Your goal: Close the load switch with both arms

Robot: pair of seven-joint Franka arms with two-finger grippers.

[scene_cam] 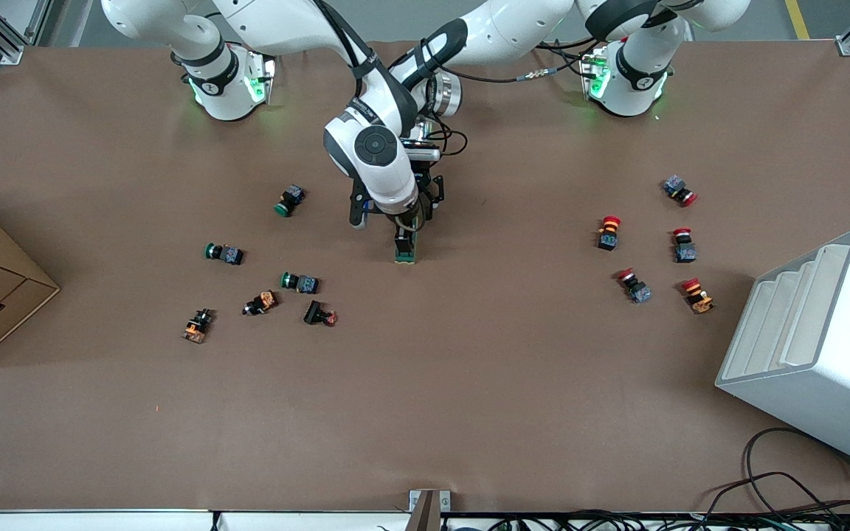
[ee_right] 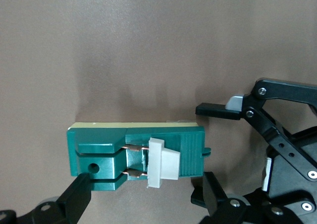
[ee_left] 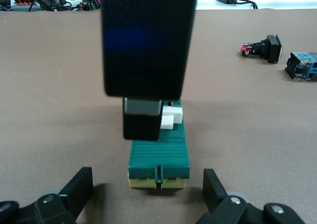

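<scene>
**A:** What's biggest here?
**B:** The matte brown worktop [scene_cam: 469, 383]. The glossy white left arm [scene_cam: 513, 29] and right arm [scene_cam: 373, 147] meet over its middle.
**A:** And the tools?
**B:** The left tool [ee_left: 148, 184] is spread wide, flanking the switch's end. The right tool [ee_right: 143, 196] is also wide, with one black finger [ee_left: 141, 125] beside the handle.
**A:** The switch?
**B:** The switch [scene_cam: 405, 251] is a ribbed green block lying flat mid-worktop. Its blocky handle [ee_right: 161, 163] is white.

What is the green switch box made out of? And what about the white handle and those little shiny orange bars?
The load switch body looks like hard molded plastic: dark green, matte, with fine ribs on top. Its white handle also looks like smooth plastic. The two thin bars beside the handle shine reddish like copper, so they are probably metal. The table seems covered in dull brown paper or mat.
</scene>
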